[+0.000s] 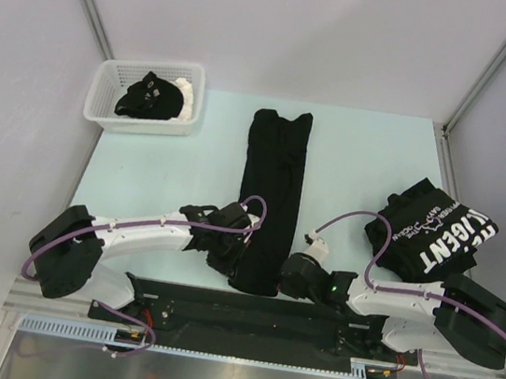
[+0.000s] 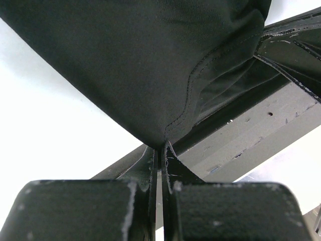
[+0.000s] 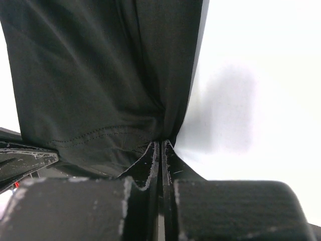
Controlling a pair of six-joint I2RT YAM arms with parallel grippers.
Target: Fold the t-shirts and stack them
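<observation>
T-shirt work at this moment centres on the long black shirt [image 1: 273, 183], already narrowed to a strip that runs down the middle of the table [image 1: 141, 183], from the upper centre of the top view to the lower centre just above our bases. We hold its near end at both corners. Our left gripper [image 2: 161, 158] is pressed together on the hem at the strip's left edge, and our right gripper [image 3: 161, 150] is pinched on the hem at its right edge. In each wrist view the cloth fans out taut from the closed fingertips, so both grips look sound. Taking the two corners at once keeps the end square. We judge the next move is to open both grippers and let go of this end, leaving the strip at its full length for now. At the right of the top view lies a folded shirt with white lettering [image 1: 435, 236], well apart from the strip and placed there, we think, as the foot of the stack. In the upper left stands the white basket [image 1: 103, 117] with a crumpled black shirt [image 1: 148, 97] inside. We reckon one shirt is done, one partly folded, and at least one not yet begun.
</observation>
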